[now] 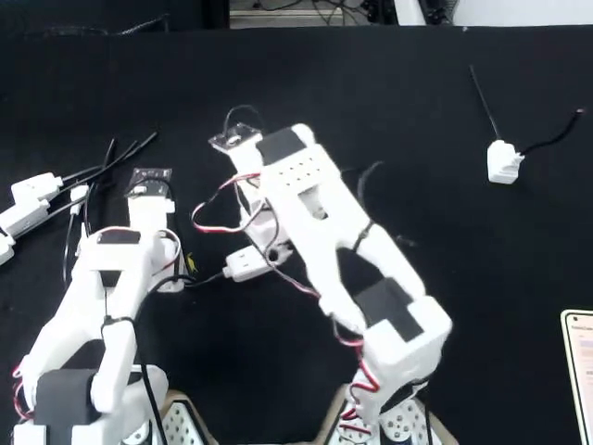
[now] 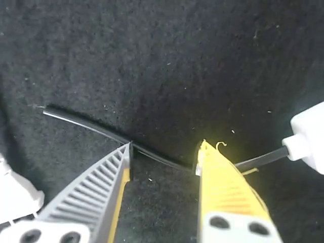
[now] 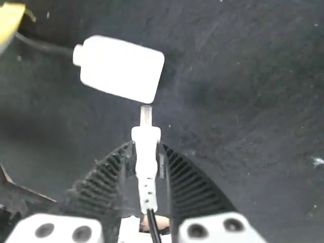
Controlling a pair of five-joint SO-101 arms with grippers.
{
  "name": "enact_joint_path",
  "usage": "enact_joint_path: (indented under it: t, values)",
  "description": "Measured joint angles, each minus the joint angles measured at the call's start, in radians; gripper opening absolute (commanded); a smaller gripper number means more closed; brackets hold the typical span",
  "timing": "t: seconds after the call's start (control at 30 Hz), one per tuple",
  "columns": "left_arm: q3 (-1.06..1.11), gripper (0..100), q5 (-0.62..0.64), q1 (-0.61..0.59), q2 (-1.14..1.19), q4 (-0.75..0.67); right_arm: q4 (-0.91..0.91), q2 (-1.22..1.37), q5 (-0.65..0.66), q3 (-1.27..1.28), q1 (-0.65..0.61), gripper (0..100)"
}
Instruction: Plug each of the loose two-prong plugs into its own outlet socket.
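A black worktop (image 1: pixel 445 278) of matte, faintly flecked cloth carries everything. Two blocky white arms lean over it, the right arm (image 1: pixel 324 213) the bulkier shape in the high view and the left arm (image 1: pixel 102 278) beside it.

The right hand (image 3: pixel 146 147) is clenched on a slim white plug (image 3: pixel 146 167), with ribbed black fingers (image 3: pixel 106 177) pressing its flat sides. The plug's narrow tip points at a smooth white socket block (image 3: pixel 121 68), a rectangle with rounded corners. The tip sits just at the block's edge (whether it touches cannot be made out). The block lies flat on the cloth between the two hands.

The left hand (image 2: pixel 164 149) is released, its wedge-shaped fingers spread: one grey and ribbed, the other smooth yellow. Their tips stand at two points along a thin glossy black cable (image 2: pixel 86 124), which lies on the cloth and runs to the socket block.

Well apart, a second plug (image 1: pixel 503 162), small and white, lies near the worktop's right side with its own black lead. Several white connector pieces (image 1: pixel 32 190) lie at the left edge.
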Motion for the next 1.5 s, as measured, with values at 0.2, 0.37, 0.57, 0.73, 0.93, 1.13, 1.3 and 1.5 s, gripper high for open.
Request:
enact_joint_path:
  t: [0.2,0.37,0.57,0.73,0.93,1.13,1.3,1.5]
  values:
    - [0.114,22,0.034,0.002,-0.138,-0.054,0.005,0.098,-0.071,-0.086,0.003,1.0]
    - [0.178,22,0.034,0.005,-0.232,-0.054,0.046,0.189,-0.077,-0.172,0.003,1.0]
    - [0.183,22,0.034,0.014,-0.242,-0.052,0.051,0.238,-0.077,-0.215,0.003,1.0]
    - [0.183,22,0.034,0.014,-0.242,-0.052,0.051,0.258,-0.077,-0.229,0.003,1.0]
    - [0.199,22,0.034,0.025,-0.256,-0.057,0.054,0.261,-0.077,-0.229,0.003,1.0]
    - [0.199,22,0.034,0.049,-0.256,-0.057,0.054,0.222,-0.077,-0.207,-0.006,1.0]
    - [0.199,22,0.034,0.049,-0.256,-0.057,0.054,0.19,-0.077,-0.146,-0.051,1.0]
    - [0.199,22,0.034,0.049,-0.256,-0.057,0.054,0.189,-0.077,-0.135,-0.052,1.0]
